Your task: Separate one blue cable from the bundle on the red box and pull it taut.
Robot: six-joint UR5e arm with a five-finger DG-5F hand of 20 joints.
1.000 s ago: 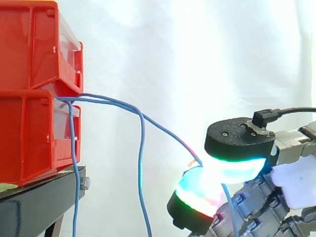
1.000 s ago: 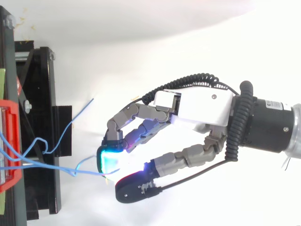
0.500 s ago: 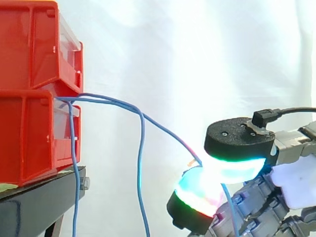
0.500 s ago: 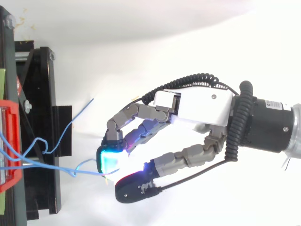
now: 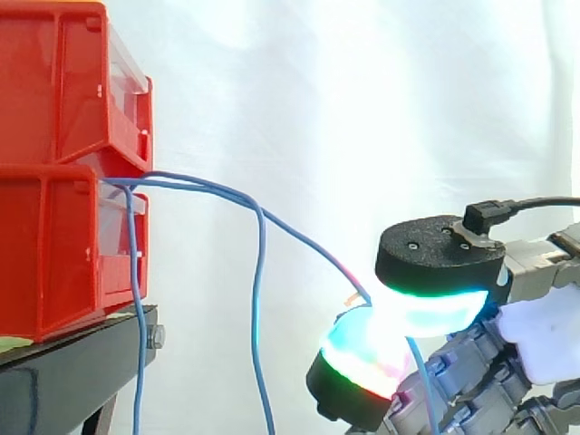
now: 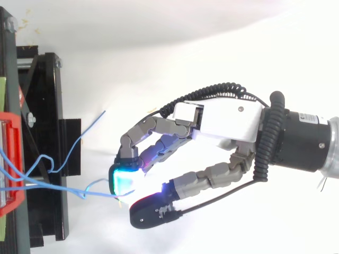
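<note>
Scarcely any movement is recorded since a second ago: the hand (image 6: 222, 121) and its catch are placed as before, and only the lower run of one hanging loop is seen slightly further left in the side view. Item held: one thin blue cable (image 5: 299, 237), pinched between the glowing cyan and green fingertip pads (image 5: 435, 308) of the curled thumb and fingers. It is drawn in a nearly straight, downward-sloping line from the stacked red plastic bins (image 5: 54, 181) to the pads, with a short tail dropping below them. From the side, the cable is seen to leave at the seam between the upper and lower bin, and the other blue cables (image 5: 260, 317) are seen hanging slack in front of the black metal stand (image 5: 82, 362), before the white curtain (image 5: 362, 91). From above, the white palm and curled fingers are shown, along with a small kink in the held cable near the stand and one loose cable end pointing away from the bins.
</note>
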